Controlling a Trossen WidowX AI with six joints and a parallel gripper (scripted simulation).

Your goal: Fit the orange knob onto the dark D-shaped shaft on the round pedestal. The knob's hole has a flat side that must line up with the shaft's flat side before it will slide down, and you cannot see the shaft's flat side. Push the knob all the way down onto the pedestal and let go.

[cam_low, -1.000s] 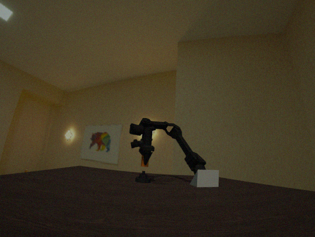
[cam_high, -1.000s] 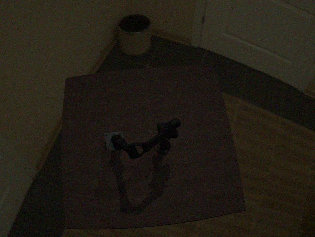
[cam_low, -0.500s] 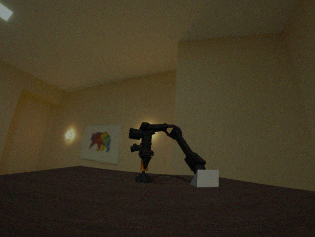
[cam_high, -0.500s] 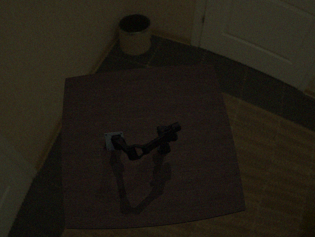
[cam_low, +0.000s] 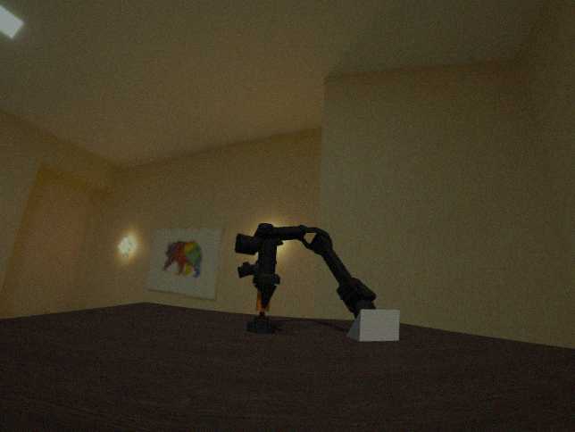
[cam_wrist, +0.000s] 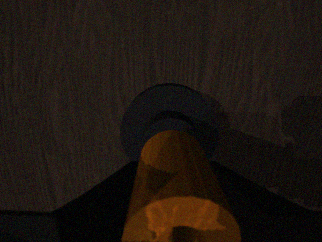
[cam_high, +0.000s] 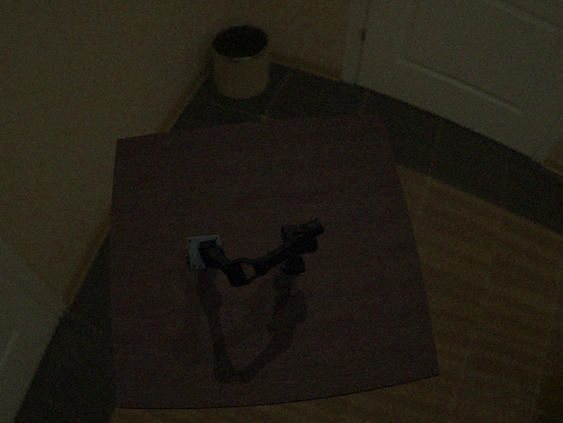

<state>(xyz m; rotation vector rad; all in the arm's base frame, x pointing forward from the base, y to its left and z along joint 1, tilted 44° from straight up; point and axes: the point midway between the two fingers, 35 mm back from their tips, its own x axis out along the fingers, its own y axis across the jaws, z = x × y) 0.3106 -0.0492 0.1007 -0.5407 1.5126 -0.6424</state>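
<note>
The orange knob (cam_low: 260,301) (cam_wrist: 175,182) is upright between the fingers of my gripper (cam_low: 264,303) (cam_wrist: 172,168), which is shut on it. The round dark pedestal (cam_low: 261,327) (cam_wrist: 167,97) stands on the table directly below. In the exterior view the dark shaft (cam_low: 262,314) shows between the knob's lower end and the pedestal. The knob is at the shaft's top, well above the pedestal; whether they touch I cannot tell. In the wrist view the knob hides the shaft, and neither flat side shows. In the top view the arm hides the knob.
The arm's base is on a pale plate (cam_high: 195,257) on the dark table (cam_high: 254,172). A white wedge-shaped block (cam_low: 379,325) shows in front of the base in the exterior view. A bin (cam_high: 240,77) stands on the floor beyond the table. The picture is dim and noisy.
</note>
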